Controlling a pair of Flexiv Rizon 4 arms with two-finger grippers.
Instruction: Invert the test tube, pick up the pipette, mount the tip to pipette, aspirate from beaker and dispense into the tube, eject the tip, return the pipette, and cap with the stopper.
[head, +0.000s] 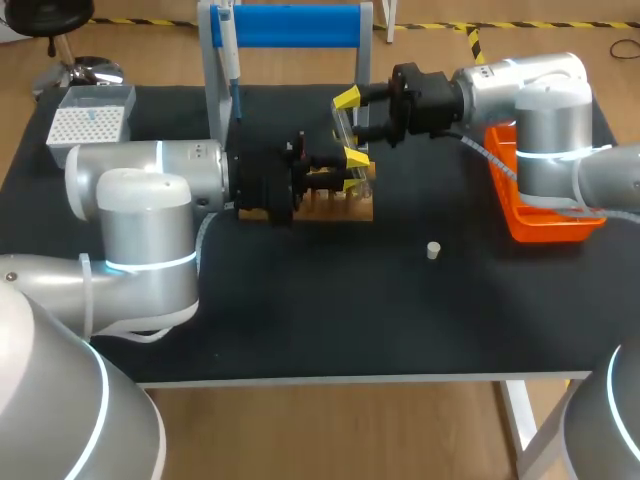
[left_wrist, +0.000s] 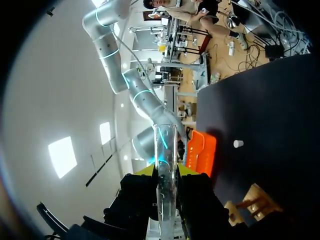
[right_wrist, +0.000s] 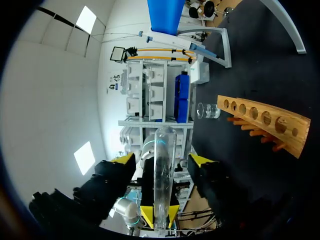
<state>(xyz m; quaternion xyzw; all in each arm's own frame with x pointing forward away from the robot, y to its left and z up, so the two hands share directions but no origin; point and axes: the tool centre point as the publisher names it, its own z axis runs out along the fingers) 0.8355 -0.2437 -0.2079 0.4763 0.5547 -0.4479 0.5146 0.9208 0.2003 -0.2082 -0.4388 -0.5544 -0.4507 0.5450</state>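
Mid-handover above the desk (head: 300, 300): your left end effector (left_wrist: 165, 171) is clamped on the clear test tube (left_wrist: 165, 150), both yellow tips pressed to its sides. The tube hangs in the air just over the wooden rack (head: 345, 208). Your right end effector (right_wrist: 161, 161) straddles the same tube with its fingers spread wide and touching nothing.

The likely hazard is the transfer itself. If your left lets go now, the tube falls onto the rack or the desk. If your right knocks the tube as it backs away while the left holds firm, the thin wall takes a bending load and may crack or twist out of the grip. A smooth, round tube can also slide along the pads once it is turned over.

The stopper (head: 433, 250) stands alone on the desk, well apart, and the pipette (head: 230, 60) hangs untouched on its stand.
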